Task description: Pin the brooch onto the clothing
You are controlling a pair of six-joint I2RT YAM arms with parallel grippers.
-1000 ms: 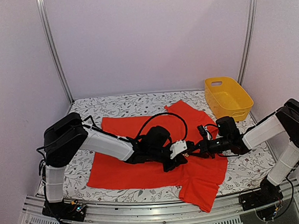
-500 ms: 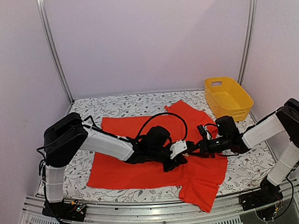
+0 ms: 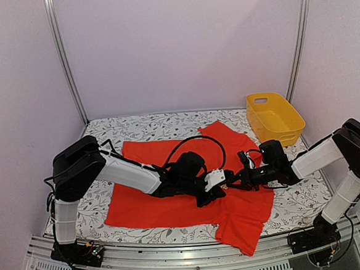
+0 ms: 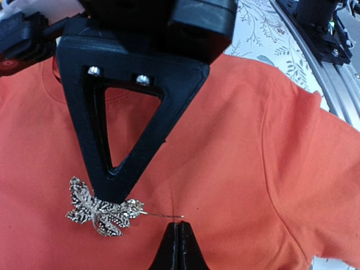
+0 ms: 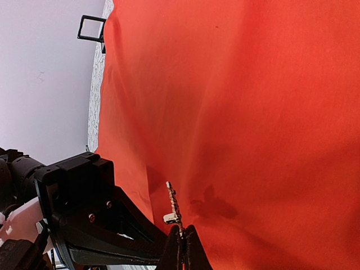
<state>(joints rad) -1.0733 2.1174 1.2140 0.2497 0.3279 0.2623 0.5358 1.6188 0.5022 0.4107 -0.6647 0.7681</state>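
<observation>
The red-orange T-shirt (image 3: pixel 172 200) lies spread on the flowered table, and it fills the left wrist view (image 4: pixel 253 140) and the right wrist view (image 5: pixel 253 112). My right gripper (image 5: pixel 183 242) is shut on the brooch (image 5: pixel 173 203), seen edge-on just above the cloth. In the left wrist view the glittery silvery-gold brooch (image 4: pixel 101 209) sits under the right gripper's black triangular finger, its thin pin pointing right across the shirt. My left gripper (image 4: pixel 179 239) is shut just below the pin's tip, on a small crease of the shirt. The two grippers meet mid-shirt: left (image 3: pixel 216 191), right (image 3: pixel 231 181).
A yellow basket (image 3: pixel 274 117) stands at the back right. A small black open square frame shows past the shirt's edge. Metal rails run along the table's near edge (image 3: pixel 195 263).
</observation>
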